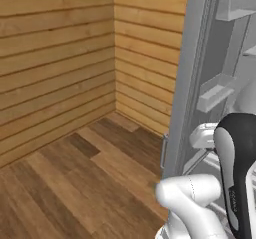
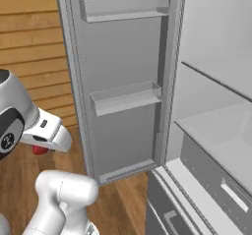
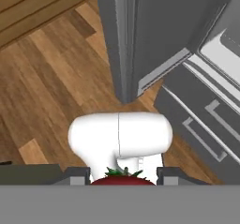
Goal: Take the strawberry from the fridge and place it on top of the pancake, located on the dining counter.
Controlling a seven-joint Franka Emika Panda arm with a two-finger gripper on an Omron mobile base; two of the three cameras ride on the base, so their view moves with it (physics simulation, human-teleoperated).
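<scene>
In the hand view, the strawberry (image 3: 123, 179) shows as a red fruit with a green top, clamped between the two dark tips of my gripper (image 3: 122, 176). From the right base view a bit of the red strawberry (image 2: 39, 150) peeks out under the white hand, where the gripper (image 2: 43, 147) hangs over the wooden floor, left of the open fridge door (image 2: 123, 81). The fridge (image 2: 216, 126) stands open with bare white shelves. The pancake is out of view, but an edge of the dining counter shows at the lower left of the hand view.
The open grey door (image 1: 192, 58) carries two door racks (image 2: 125, 97) and stands close to the arm. Two grey lower drawers (image 3: 206, 124) sit below the fridge opening. A plank wall (image 1: 60, 58) forms a corner beyond the wood floor (image 1: 75, 183).
</scene>
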